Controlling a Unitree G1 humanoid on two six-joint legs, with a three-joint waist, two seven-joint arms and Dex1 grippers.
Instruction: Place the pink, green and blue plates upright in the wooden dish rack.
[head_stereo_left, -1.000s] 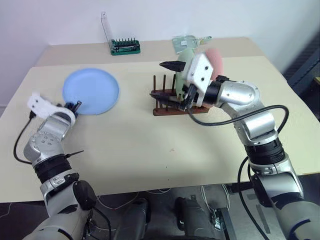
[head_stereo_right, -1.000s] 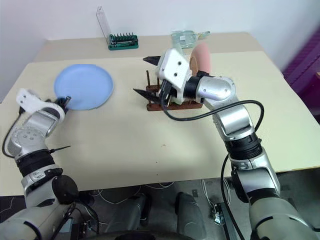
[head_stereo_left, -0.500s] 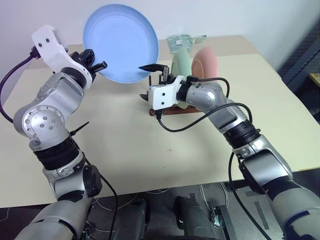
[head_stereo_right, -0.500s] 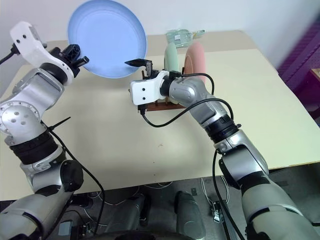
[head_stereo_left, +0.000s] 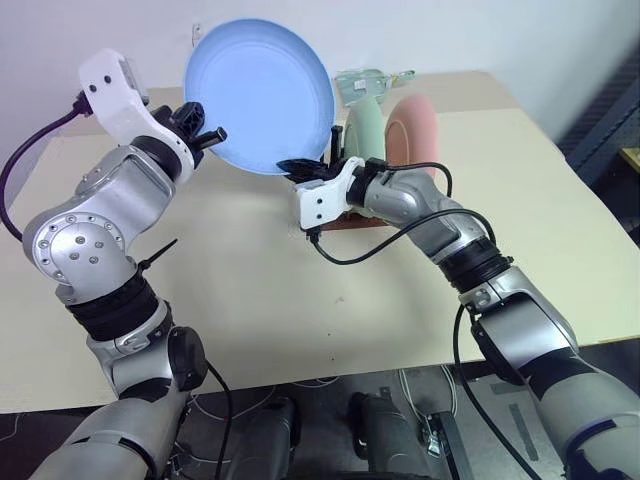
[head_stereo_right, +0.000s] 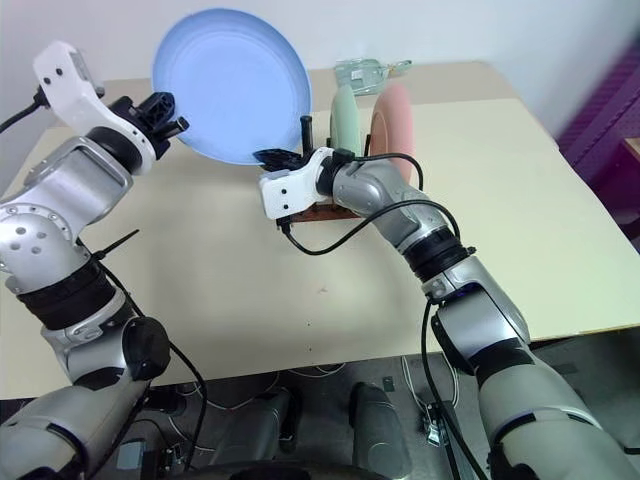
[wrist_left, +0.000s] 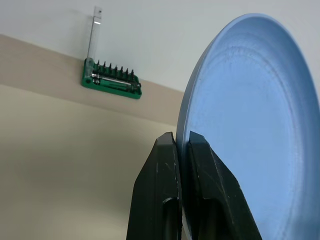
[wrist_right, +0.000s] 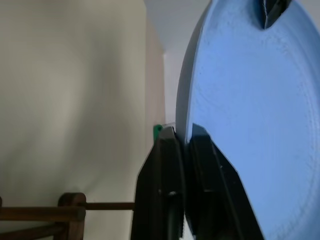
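Observation:
The blue plate (head_stereo_left: 262, 95) hangs upright in the air, left of the wooden dish rack (head_stereo_right: 312, 212). My left gripper (wrist_left: 181, 137) is shut on the plate's left rim. My right gripper (wrist_right: 182, 131) is shut on its lower rim, just above the rack's near end. The green plate (head_stereo_left: 364, 128) and the pink plate (head_stereo_left: 416, 124) stand upright side by side in the rack. My right hand hides most of the rack; one dark peg and bar (wrist_right: 70, 209) show in the right wrist view.
A green bit holder (wrist_left: 111, 82) with a clear lid stands at the table's back edge by the wall. A clear plastic item (head_stereo_left: 368, 80) lies behind the rack. Bare tabletop (head_stereo_left: 250, 290) stretches in front of the rack.
The blue plate has gone from lying flat on the table to upright in the air, lifted by my left gripper. My right gripper has rolled, reached the plate's lower rim and shut on it.

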